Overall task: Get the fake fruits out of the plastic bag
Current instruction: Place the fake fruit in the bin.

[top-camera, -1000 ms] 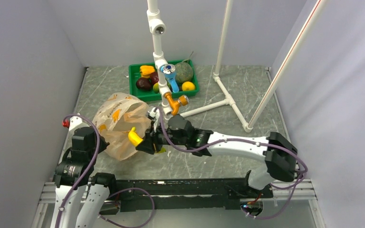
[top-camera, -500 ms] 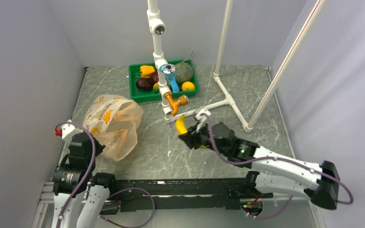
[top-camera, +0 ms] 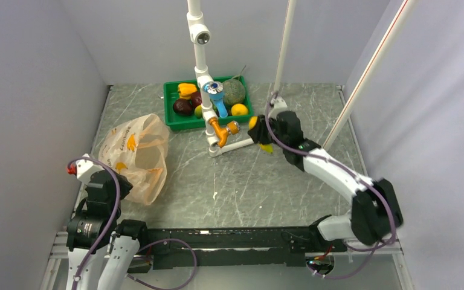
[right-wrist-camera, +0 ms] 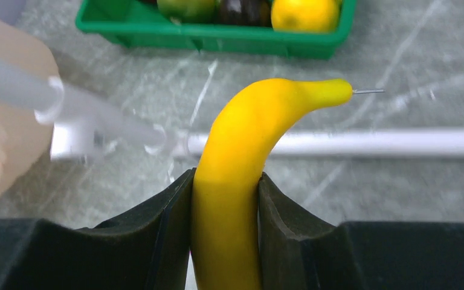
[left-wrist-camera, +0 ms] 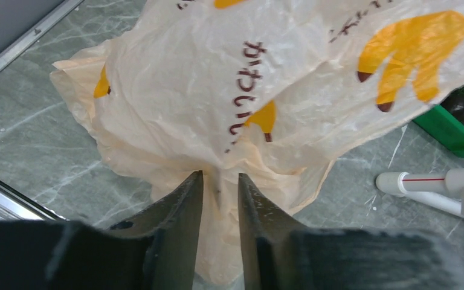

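Closest in, the left gripper (left-wrist-camera: pixel 219 181) is opening around a gathered fold of the thin, crinkly peach-beige plastic bag with yellow banana prints (left-wrist-camera: pixel 229 90). The bag billows away ahead of its fingers and rests on the grey-green marbled tabletop (top-camera: pixel 241 187). Well off to that gripper's right and farther out, the right gripper (right-wrist-camera: pixel 225 181) is clamped on a glossy yellow plastic banana (right-wrist-camera: pixel 248 121). One black finger presses each side, the curved stem end pokes out beyond the fingertips, and the banana is well clear of the bag. Just past the banana a white plastic pipe (right-wrist-camera: pixel 368 143) lies across the table. Beyond the pipe, ahead and to the left of the right gripper, sits a shallow green plastic tray (right-wrist-camera: pixel 217 45) holding small fruits, among them a dark maroon round fruit (top-camera: pixel 183 107) and an orange-yellow round fruit (right-wrist-camera: pixel 305 12). Plain pale grey walls (top-camera: pixel 36 72) close in the table on three sides.
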